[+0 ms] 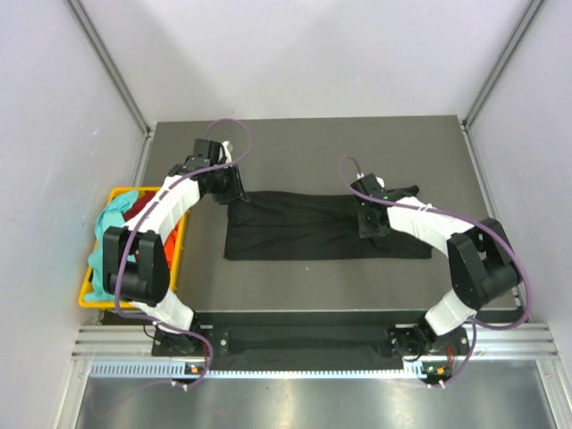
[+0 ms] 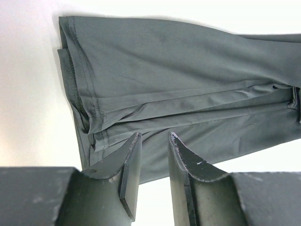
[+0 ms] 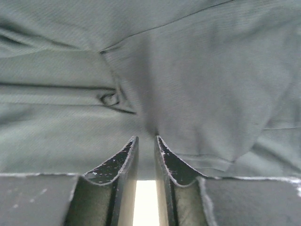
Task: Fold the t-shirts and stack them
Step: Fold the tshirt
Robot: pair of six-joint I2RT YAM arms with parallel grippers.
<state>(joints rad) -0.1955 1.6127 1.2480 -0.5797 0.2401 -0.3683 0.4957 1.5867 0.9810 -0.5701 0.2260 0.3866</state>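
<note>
Far left: yellow basket (image 1: 86,299) on the table at its left edge, holding a teal shirt (image 1: 112,219) and a red shirt (image 1: 143,207) in a loose heap.

Black t-shirt (image 1: 304,234): lies flat mid-table, already narrowed to a long strip. Its long axis runs left to right, across both arms.

Left gripper (image 2: 154,136): at the strip's far-left corner. Jaws stand a little apart, with no cloth between them; the hemmed end lies just beyond the tips.

Right gripper (image 3: 146,138): over the strip, right of its middle and nearer the near edge. Jaws nearly together, and the cloth puckers toward the tips. It looks empty, though that spot is blurred.

Judgement: the next fold must go along the long axis, end over end. Each arm is nearer its own end. The right end extends past the right gripper, so that gripper sits inboard of the end.
</note>
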